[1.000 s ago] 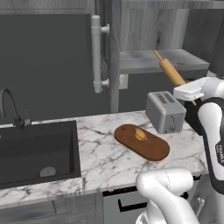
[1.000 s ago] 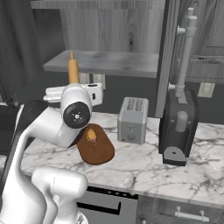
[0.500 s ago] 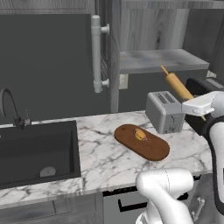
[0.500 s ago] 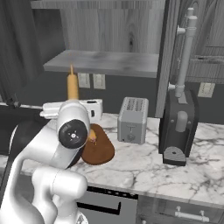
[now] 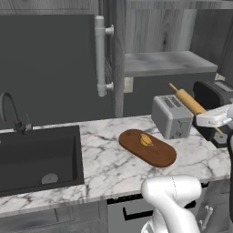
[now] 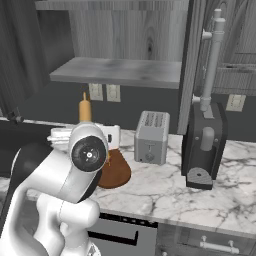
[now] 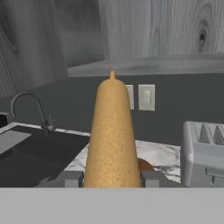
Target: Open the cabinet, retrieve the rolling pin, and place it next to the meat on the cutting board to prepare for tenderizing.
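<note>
Clamping the rolling pin (image 7: 111, 135) from both sides, the two finger tips (image 7: 70, 178) show in the hand view at the pin's base, narrowed onto the wood so that the gripper (image 7: 111, 179) has it firmly held. From there the pin runs straight up toward 12 o'clock, its thin end handle pointing at the shelf of the open cabinet (image 7: 153, 65). In the left base view the gripper (image 5: 214, 120) sits at the right edge, in the air above the counter (image 5: 104, 154), and the rolling pin (image 5: 189, 101) slants from it up toward 10 o'clock, passing over the far side of the toaster (image 5: 172, 116). At 8 o'clock from the toaster lies the cutting board (image 5: 154, 152), flat on the counter, with the meat (image 5: 144, 139) resting on its far half; the pin is well apart from both, held higher up and off toward 2 o'clock from the board. Farther left, at 9 o'clock from the board, the dark sink (image 5: 38, 159) is sunk into the counter with its curved tap (image 5: 11, 111) behind. The cabinet (image 5: 113, 54) door stands open edge-on above the counter, its pale bar handle (image 5: 100, 57) upright. In the right base view the rolling pin (image 6: 85, 109) rises behind the arm's round joint, the cutting board (image 6: 116, 172) peeks out below it, and the toaster (image 6: 151, 136) stands at 3 o'clock from them, with a dark coffee machine (image 6: 205, 145) beside it.
</note>
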Robot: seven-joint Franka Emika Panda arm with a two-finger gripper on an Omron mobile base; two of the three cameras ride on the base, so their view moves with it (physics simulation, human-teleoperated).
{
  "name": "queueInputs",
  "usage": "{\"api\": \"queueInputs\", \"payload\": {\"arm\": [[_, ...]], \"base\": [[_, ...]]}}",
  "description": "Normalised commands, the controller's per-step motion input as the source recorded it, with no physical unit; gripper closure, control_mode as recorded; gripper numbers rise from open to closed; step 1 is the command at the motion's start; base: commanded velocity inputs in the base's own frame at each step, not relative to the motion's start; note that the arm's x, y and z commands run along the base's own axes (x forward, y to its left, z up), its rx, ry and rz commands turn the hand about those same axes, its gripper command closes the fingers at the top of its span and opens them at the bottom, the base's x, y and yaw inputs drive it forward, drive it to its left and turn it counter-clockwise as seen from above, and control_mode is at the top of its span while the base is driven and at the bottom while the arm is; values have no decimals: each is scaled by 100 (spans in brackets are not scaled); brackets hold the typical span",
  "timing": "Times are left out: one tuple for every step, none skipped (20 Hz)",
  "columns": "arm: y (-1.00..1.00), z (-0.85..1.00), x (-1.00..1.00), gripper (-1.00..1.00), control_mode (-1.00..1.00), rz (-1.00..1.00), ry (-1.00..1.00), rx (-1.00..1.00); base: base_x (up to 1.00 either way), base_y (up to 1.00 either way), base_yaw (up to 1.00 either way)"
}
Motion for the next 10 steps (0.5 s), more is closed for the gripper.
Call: {"api": "queueInputs", "payload": {"arm": [[0,-31,0,100,-100,5,14,-1],[0,-32,0,100,-100,6,13,-2],[0,-32,0,100,-100,8,12,-2],[3,-34,0,100,-100,8,9,-2],[16,-37,0,100,-100,6,4,-5],[18,-36,0,100,-100,5,0,-5],[21,-36,4,100,-100,4,0,-5],[14,-35,0,100,-100,4,0,-5],[10,-38,0,100,-100,3,0,-5],[5,-36,1,100,-100,3,0,-6]], "base": [[0,0,0],[0,0,0],[0,0,0],[0,0,0],[0,0,0],[0,0,0],[0,0,0],[0,0,0],[0,0,0],[0,0,0]]}}
